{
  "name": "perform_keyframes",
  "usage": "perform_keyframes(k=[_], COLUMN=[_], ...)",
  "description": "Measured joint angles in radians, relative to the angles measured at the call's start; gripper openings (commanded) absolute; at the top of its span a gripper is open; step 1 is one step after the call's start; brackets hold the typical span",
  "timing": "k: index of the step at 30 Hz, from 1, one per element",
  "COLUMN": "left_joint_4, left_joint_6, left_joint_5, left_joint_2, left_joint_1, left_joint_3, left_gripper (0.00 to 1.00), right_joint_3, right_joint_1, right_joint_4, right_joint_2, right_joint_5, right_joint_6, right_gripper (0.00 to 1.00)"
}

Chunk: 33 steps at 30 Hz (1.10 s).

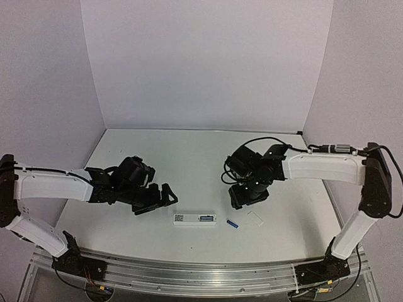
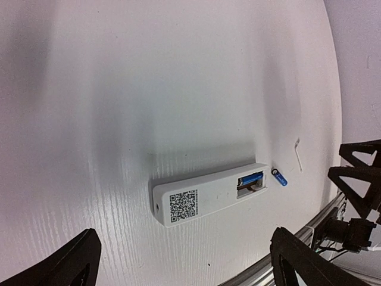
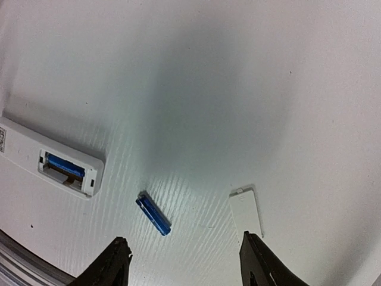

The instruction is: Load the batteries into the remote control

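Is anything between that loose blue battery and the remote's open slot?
Nothing visible. The loose battery lies just beside the remote, at its open end, one slot free; the battery cover lies apart, on its far side.

This looks like a robotics lab test cell. A plain white worktop (image 1: 157,157) is boxed in at the back and on both sides by bare pale walls (image 1: 208,63), forming a booth. A left arm (image 1: 50,182) and a right arm (image 1: 321,168), both white and black, are bolted to an aluminium rail (image 1: 201,277) along the near edge. Loose black cables (image 1: 267,138) loop over the right arm.
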Motion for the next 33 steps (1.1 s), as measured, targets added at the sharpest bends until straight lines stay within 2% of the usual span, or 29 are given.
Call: perform_keyframes(k=[15,26,33], left_joint_4=[-0.201,-0.289,-0.304], left_joint_6=[0.017,0.016,0.016], left_joint_5=[-0.154,-0.205,-0.222], left_joint_2=[-0.261,-0.323,-0.35], left_joint_1=[0.0,0.0,0.0], left_joint_3=[0.01,0.01,0.01], left_gripper=[1.0,1.0,1.0], right_joint_3=[-0.331,-0.468,-0.506], right_joint_1=[-0.001,-0.001,-0.001], right_joint_4=[0.057,0.105,0.126], right_joint_2=[-0.321,-0.507,-0.587], right_joint_5=[-0.063,-0.066,-0.065], right_joint_6=[-0.062,-0.024,-0.013], right_gripper=[0.77,0.89,0.89])
